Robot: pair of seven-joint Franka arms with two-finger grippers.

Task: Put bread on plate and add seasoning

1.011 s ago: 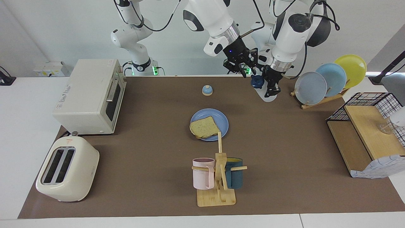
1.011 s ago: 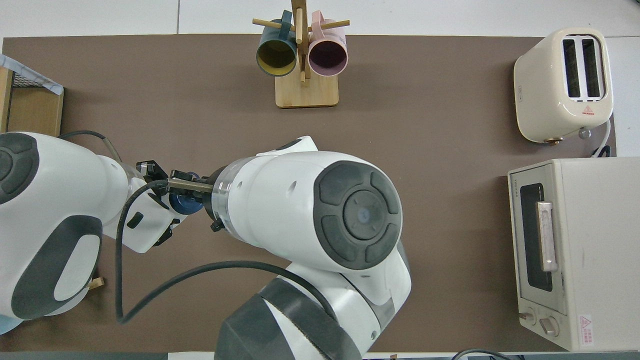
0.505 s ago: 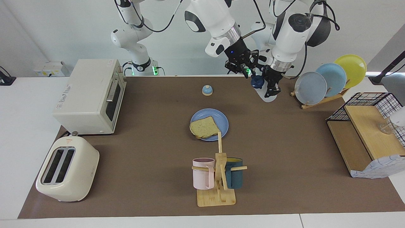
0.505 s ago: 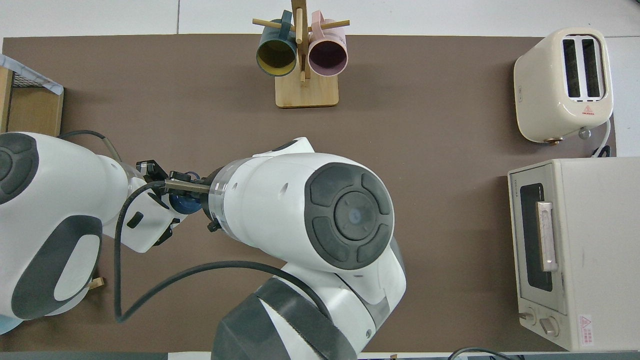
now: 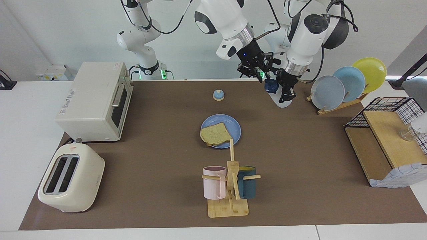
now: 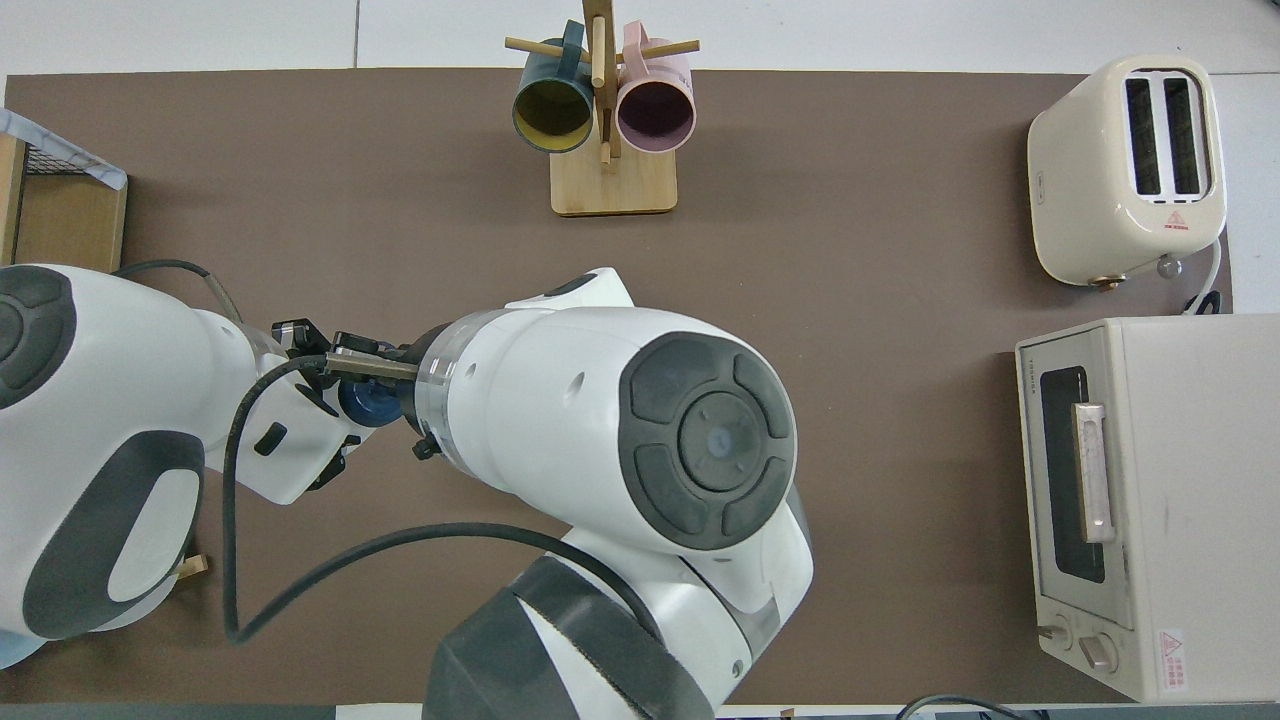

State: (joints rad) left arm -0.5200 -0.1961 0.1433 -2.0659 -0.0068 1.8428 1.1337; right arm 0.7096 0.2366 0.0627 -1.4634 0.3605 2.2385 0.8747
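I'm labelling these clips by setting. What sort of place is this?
Probably a lab bench staged as a kitchen counter: a toaster, a toaster oven and a plate rack on a brown mat, against bare white walls.

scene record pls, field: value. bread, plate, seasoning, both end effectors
bread: lies on the plate, overhanging its rim
plate: mid-table, between bell and mug rack
seasoning: near the robots, beside the plate rack, tilted
left end effector: shut on the seasoning body
right end effector: at the seasoning cap; grip unclear
seasoning step: not yet done
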